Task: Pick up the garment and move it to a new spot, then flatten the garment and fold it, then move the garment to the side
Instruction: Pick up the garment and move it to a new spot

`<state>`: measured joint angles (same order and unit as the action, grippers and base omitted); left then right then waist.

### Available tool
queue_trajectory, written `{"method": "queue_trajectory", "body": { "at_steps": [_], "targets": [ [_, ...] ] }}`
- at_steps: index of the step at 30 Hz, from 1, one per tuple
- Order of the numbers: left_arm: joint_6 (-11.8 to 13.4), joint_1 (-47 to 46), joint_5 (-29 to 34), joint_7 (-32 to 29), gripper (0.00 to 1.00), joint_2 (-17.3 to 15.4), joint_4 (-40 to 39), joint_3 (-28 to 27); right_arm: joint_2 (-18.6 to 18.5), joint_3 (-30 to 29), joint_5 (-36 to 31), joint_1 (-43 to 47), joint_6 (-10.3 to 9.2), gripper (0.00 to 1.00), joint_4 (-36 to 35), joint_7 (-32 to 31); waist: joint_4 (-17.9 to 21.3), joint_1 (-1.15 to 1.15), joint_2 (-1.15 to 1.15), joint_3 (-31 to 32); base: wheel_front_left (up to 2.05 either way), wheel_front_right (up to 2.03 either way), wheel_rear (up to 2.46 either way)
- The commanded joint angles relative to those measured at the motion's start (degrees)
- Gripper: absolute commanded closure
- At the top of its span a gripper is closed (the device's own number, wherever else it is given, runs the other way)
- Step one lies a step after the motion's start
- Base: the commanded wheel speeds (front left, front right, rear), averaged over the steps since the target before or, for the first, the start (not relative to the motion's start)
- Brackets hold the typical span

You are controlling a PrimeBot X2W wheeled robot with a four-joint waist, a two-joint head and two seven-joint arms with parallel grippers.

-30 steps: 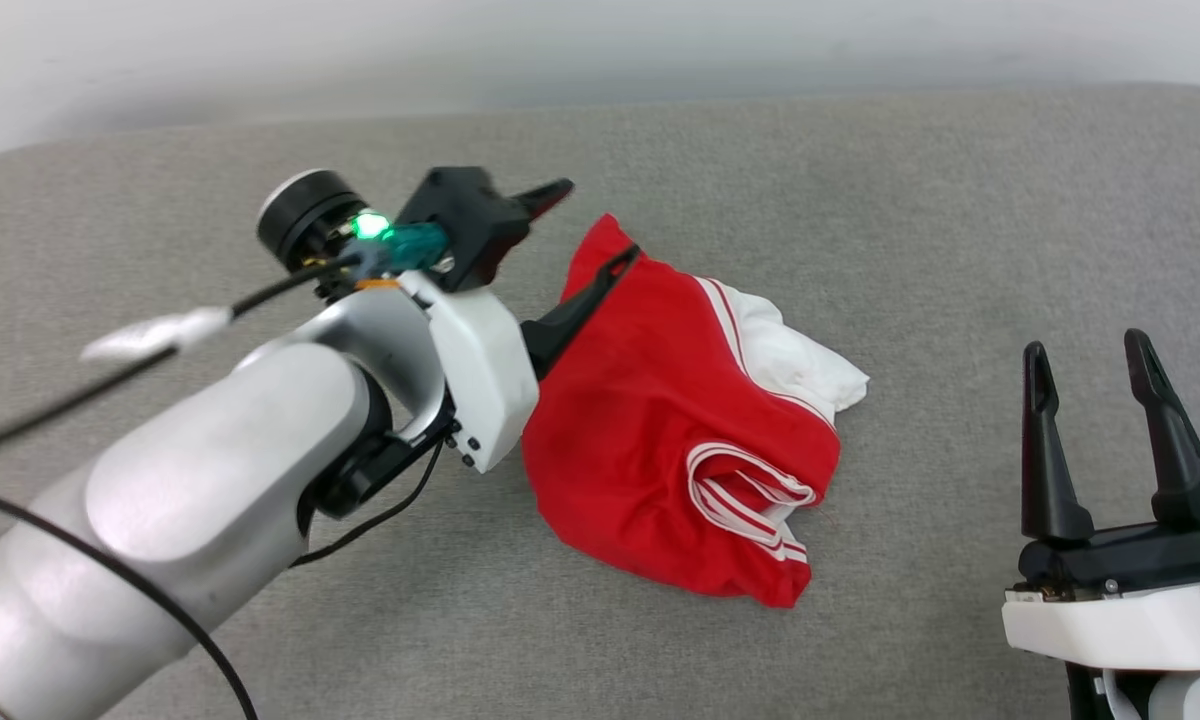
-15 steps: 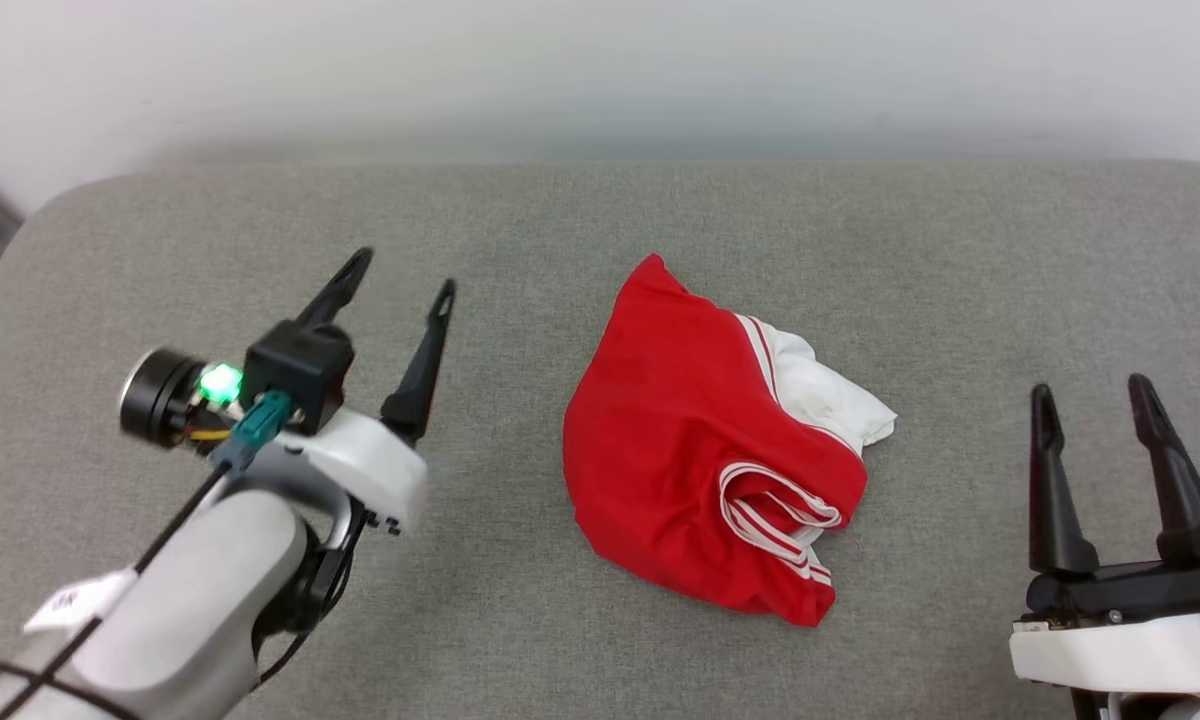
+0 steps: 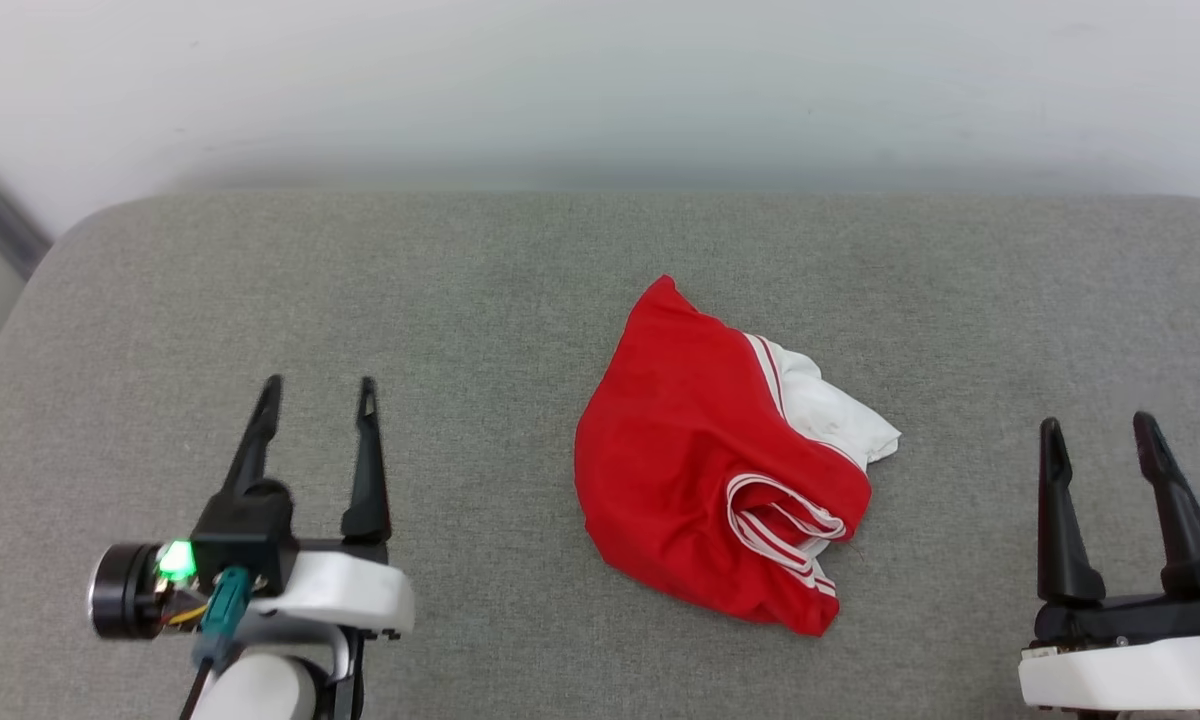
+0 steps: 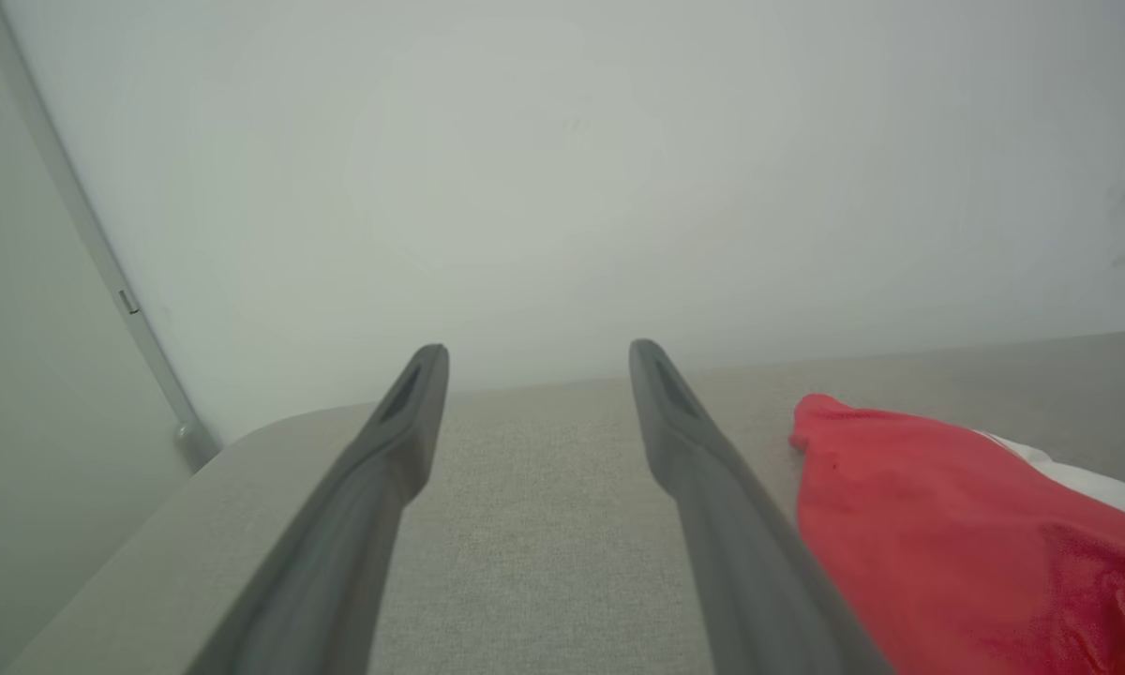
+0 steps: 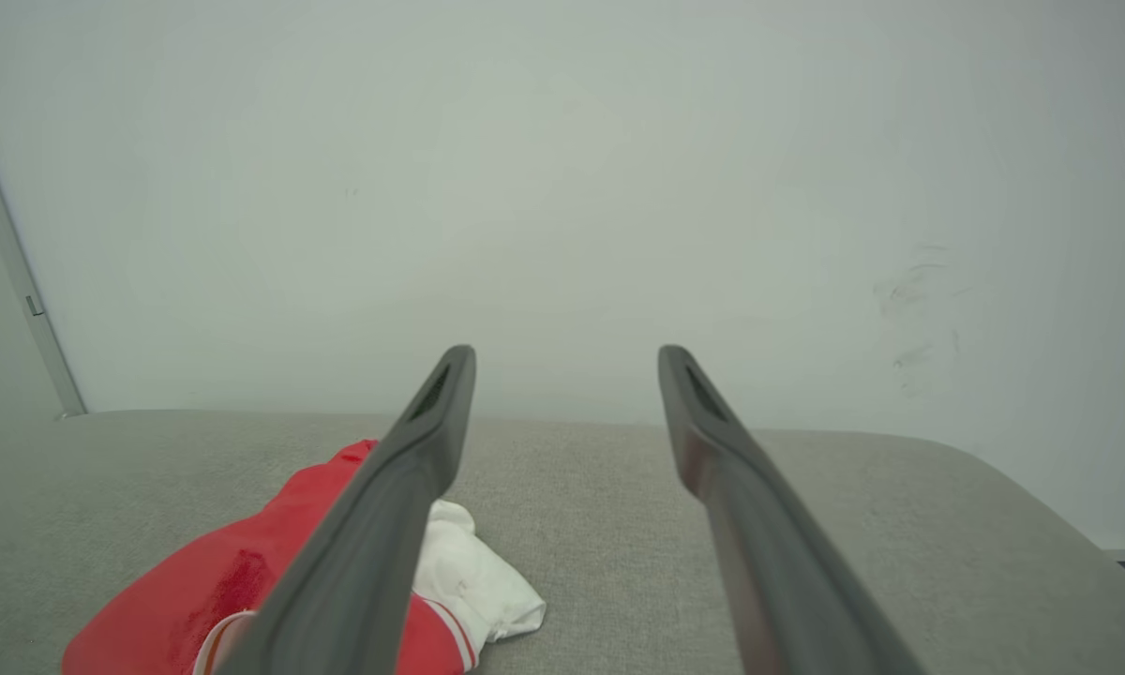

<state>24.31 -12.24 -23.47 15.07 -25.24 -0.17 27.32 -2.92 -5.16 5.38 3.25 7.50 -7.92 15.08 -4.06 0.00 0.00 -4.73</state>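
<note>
The garment lies crumpled in a red heap on the grey cushioned surface, with a white sleeve poking out on its right and red-white striped trim curled at its front. My left gripper stands open at the lower left, well apart from the cloth, nothing between its fingers. My right gripper stands open at the lower right, also apart from it. The left wrist view has the garment to the right of the open left gripper. In the right wrist view the garment sits lower left of the open right gripper.
A pale wall rises behind the surface's far edge. The surface's rounded left corner meets a dark strip by the wall. Bare grey fabric surrounds the heap on every side.
My left gripper has let go of the garment's far left corner and drawn back to the lower left, open. The camera has tilted, shifting the whole picture. The garment lies dropped in a heap.
</note>
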Motion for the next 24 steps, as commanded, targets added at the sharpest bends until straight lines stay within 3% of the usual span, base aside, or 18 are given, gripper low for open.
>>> {"method": "queue_trajectory", "body": {
  "at_steps": [1,12,18,24],
  "targets": [
    [-1.1,2.7,2.2,0.1,0.0,2.0,-1.1,-3.3,0.1,0.2,0.7,0.8,-0.02,0.0,0.4,0.1,0.1,0.0,0.0,0.3,0.0,0.0,0.0],
    [-8.9,14.3,14.0,0.1,0.0,11.8,-3.1,-15.0,0.1,1.9,2.2,3.4,-0.02,0.0,2.6,0.1,0.5,0.0,0.0,2.2,0.0,0.0,0.0],
    [-12.8,18.2,17.2,0.1,0.0,15.0,-2.7,-17.5,0.1,2.3,2.7,5.1,-0.02,0.0,3.5,0.1,1.0,0.0,0.0,3.5,0.0,0.0,0.0],
    [-14.7,19.9,18.5,0.1,0.0,17.7,-3.2,-19.8,0.1,2.1,3.2,6.2,-0.02,0.0,4.1,0.1,1.2,0.0,0.0,4.3,0.0,0.0,0.0]
  ]
}}
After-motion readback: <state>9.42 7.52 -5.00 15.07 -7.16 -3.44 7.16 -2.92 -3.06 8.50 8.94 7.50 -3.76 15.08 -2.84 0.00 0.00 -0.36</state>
